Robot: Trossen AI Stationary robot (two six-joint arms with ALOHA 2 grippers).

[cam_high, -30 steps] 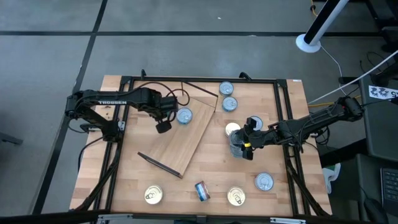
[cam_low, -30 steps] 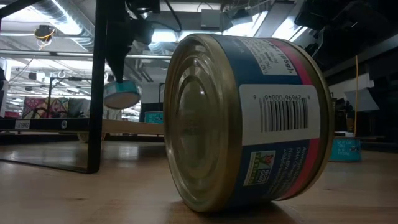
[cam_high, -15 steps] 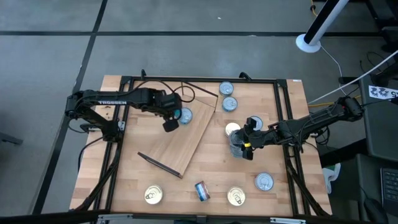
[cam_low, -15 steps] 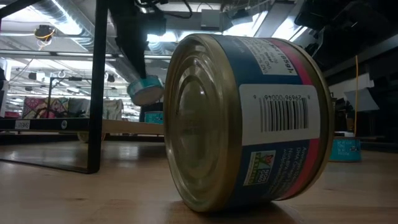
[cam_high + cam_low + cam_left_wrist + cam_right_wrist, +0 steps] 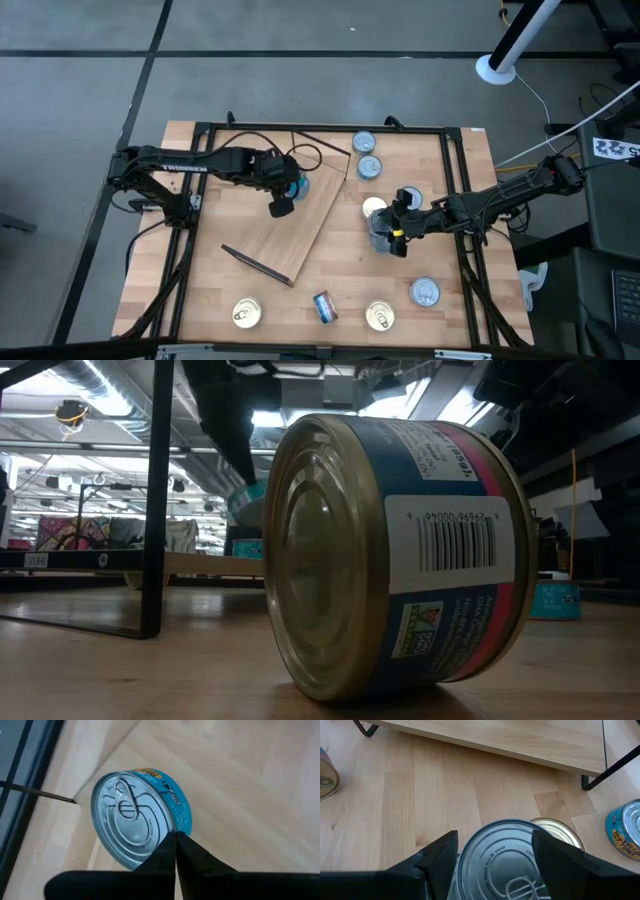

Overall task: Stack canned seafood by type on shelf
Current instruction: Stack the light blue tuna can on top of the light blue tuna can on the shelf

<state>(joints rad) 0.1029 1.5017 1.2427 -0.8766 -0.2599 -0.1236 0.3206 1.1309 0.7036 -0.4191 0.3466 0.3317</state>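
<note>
My left gripper [image 5: 287,195] is over the shelf [image 5: 300,225], a light plywood board with dark frame bars, and is shut on a silver-topped, teal-labelled can [image 5: 137,817]. In the low view that can [image 5: 248,500] hangs tilted above the shelf. My right gripper [image 5: 386,238] is right of the shelf, part open around another silver-topped can [image 5: 507,865]. A gold-lidded can [image 5: 560,830] stands just beyond it. Other cans stand on the tabletop by their bases. A blue-red can [image 5: 390,550] lies on its side at the near edge. My left gripper pinches the can's rim [image 5: 172,831] between its two fingertips, slanting down from above. The can is lifted clear of the shelf and hangs tilted below the fingers. My right gripper has one finger [image 5: 442,852] on each side of the can's wall, just below its lid. What the can rests on is hidden.
Two silver-topped cans [image 5: 363,142] [image 5: 369,166] stand near the far edge and another [image 5: 424,292] near the right front. Gold-lidded cans [image 5: 246,313] [image 5: 379,316] sit at the near edge, beside the blue-red can [image 5: 324,307]. A dark shelf leg [image 5: 158,500] stands in the low view.
My left gripper has moved toward the table's right over the shelf, carrying its can. In the low view the can has gone from level to tilted. The right arm has kept still.
</note>
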